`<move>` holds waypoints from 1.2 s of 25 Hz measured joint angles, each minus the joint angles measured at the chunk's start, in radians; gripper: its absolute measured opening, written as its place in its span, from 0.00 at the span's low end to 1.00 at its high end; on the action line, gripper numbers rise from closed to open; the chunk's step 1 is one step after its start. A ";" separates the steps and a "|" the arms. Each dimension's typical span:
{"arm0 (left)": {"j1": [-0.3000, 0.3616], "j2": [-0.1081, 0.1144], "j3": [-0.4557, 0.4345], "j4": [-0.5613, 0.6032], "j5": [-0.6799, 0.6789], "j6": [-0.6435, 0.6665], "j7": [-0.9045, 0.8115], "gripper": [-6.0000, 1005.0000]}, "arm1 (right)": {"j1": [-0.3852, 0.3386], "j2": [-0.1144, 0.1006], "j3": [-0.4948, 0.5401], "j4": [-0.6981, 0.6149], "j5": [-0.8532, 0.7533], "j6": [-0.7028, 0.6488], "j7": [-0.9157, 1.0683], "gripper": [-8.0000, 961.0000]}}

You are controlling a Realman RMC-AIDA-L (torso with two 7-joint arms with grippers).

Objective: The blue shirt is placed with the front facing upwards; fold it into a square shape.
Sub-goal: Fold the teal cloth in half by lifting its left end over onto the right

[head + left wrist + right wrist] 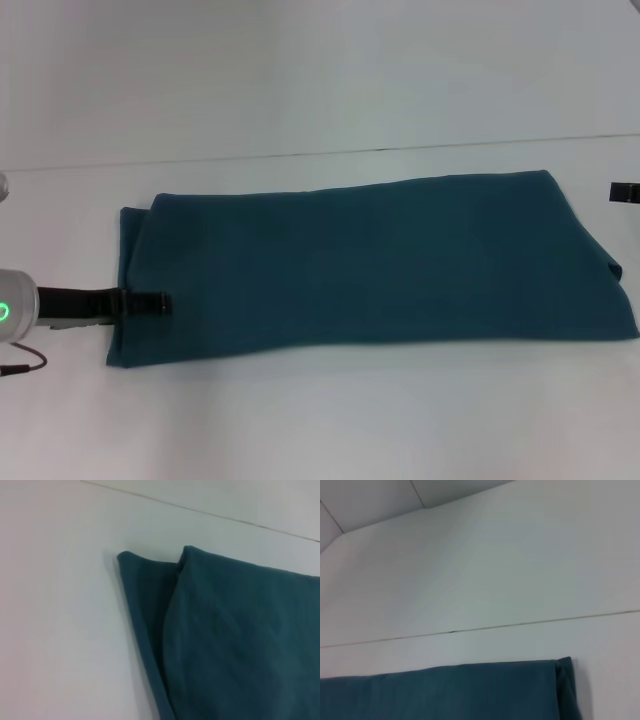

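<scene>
left gripper (150, 304) sits at the shirt's (370, 265) left edge; can't tell its grip. soft, light, floppy cloth; best pinched at corners.

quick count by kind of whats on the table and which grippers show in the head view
blue shirt, folded into a long band: 1
left gripper, at the shirt's left end: 1
right gripper, only a sliver at the right edge: 1
total: 3
</scene>
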 joint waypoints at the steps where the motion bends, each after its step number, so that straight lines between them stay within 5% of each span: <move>1: 0.001 0.000 0.000 0.000 0.000 0.000 0.000 0.90 | 0.000 0.000 0.000 0.000 0.000 0.000 0.000 0.95; 30: -0.047 -0.005 0.035 0.002 -0.008 0.035 0.003 0.90 | 0.002 0.000 0.000 -0.012 0.000 -0.005 0.001 0.95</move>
